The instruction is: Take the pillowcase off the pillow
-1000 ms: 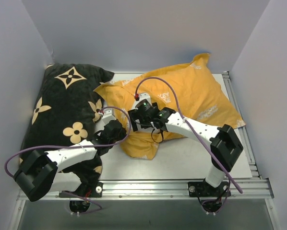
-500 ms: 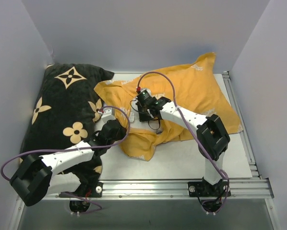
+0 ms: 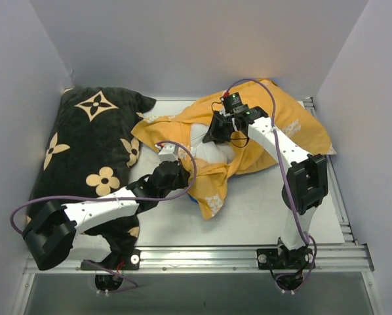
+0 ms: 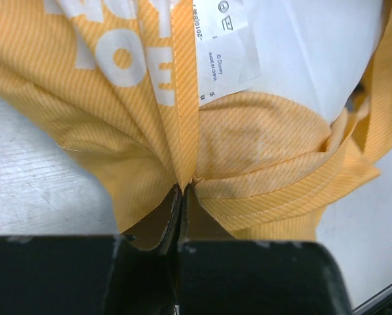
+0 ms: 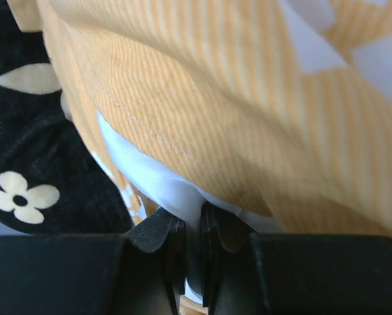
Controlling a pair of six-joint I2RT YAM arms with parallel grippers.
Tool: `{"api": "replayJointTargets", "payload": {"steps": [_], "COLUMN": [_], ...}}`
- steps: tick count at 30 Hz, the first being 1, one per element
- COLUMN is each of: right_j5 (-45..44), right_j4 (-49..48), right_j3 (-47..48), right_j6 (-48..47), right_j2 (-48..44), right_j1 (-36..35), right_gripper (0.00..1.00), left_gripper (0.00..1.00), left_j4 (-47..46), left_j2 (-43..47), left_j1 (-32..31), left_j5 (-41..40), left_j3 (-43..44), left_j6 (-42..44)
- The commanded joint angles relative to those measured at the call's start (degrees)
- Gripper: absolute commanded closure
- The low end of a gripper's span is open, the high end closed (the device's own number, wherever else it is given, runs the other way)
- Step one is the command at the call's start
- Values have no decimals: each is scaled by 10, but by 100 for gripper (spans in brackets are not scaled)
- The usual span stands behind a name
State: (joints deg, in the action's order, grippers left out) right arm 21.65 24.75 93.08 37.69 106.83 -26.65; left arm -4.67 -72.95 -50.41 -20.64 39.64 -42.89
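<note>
The orange-yellow pillowcase (image 3: 284, 125) with white lettering lies bunched at the table's middle and back right. Its open end gapes, and the white pillow (image 3: 206, 144) shows inside it. My left gripper (image 3: 180, 173) is shut on a gathered fold of the pillowcase (image 4: 248, 138) at its near-left edge, with the pillow (image 4: 314, 59) bare beyond a care label (image 4: 225, 46). My right gripper (image 3: 216, 136) reaches into the opening from the right. It is shut on a pinch of the pillow (image 5: 150, 177), under the pillowcase (image 5: 235, 98).
A black cushion (image 3: 91, 141) with tan flower marks fills the left side, up against the pillowcase; it also shows in the right wrist view as the black cushion (image 5: 25, 144). Grey walls close in the back and both sides. A metal rail (image 3: 202, 252) runs along the near edge.
My right gripper has shut on the pillow and moved back and to the right. The left gripper has shifted right with the pillowcase edge. The opening has spread and now shows white pillow.
</note>
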Motion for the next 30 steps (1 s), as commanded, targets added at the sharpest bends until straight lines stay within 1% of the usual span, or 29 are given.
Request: {"api": "replayJointTargets", "payload": {"steps": [1, 4, 9, 13, 16, 23, 25, 28, 29, 30], "right_j5": [-49, -68, -89, -105, -98, -71, -57, -53, -51, -50], "right_j4": [-100, -105, -115, -113, -112, -91, -87, -104, -118, -127], "right_j3": [61, 69, 84, 96, 106, 137, 119, 24, -6, -79], "right_j6": [43, 54, 63, 63, 63, 60, 56, 55, 55, 57], "right_j2": [-40, -49, -67, -81, -89, -106, -120, -185, -228, -252], "right_j1": [22, 30, 48, 59, 71, 80, 76, 76, 76, 76], "right_gripper": [100, 100, 100, 100, 100, 100, 100, 100, 100, 100], "left_gripper": [100, 100, 100, 100, 100, 100, 100, 100, 100, 100], "left_j4": [77, 79, 69, 71, 72, 77, 80, 76, 66, 62], "left_j2": [-35, -54, -80, -98, -111, -130, -127, -120, -114, -110], "left_j1": [-37, -50, -72, -77, -77, -76, -71, -39, -20, -12], "left_j5": [46, 52, 63, 62, 61, 46, 35, 41, 50, 52], "left_j3": [3, -7, -53, -83, -98, -89, -77, -64, -58, -55], "left_j6": [21, 17, 0, -31, -46, -58, -61, -69, -73, -78]}}
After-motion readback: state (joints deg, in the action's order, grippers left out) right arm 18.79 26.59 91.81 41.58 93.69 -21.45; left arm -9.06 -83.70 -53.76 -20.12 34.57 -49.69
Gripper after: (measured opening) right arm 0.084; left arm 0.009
